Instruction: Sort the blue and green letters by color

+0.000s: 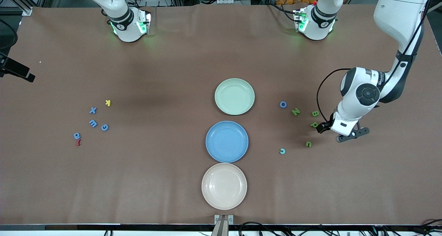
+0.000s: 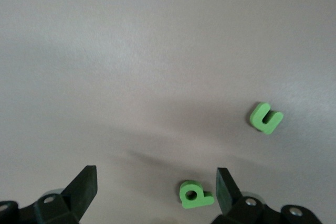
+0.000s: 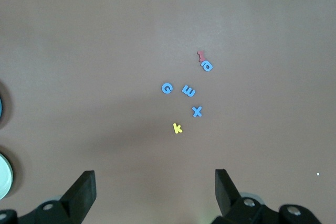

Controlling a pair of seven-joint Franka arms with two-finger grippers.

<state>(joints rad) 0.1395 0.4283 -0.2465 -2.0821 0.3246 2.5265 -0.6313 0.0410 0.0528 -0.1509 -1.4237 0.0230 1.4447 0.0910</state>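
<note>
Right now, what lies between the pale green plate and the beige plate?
The blue plate lies between the pale green plate and the beige plate, seen in the front view.

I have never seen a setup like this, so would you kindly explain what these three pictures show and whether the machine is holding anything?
These are two robot arms at a brown table, each ending in a two-finger gripper. The big picture looks down from across the table; the other two come from cameras on each arm's wrist.

Three plates stand in a row mid-table: green plate, blue plate, beige plate, the last nearest the camera.

Toward the left arm's end lie green letters, a blue O and a teal letter. Toward the right arm's end lie blue letters, a yellow K and a red letter.

The left gripper hangs open beside a green P, holding nothing. The right gripper shows in its own wrist view and at the left edge of the big picture, open and empty, high above its letters.
</note>
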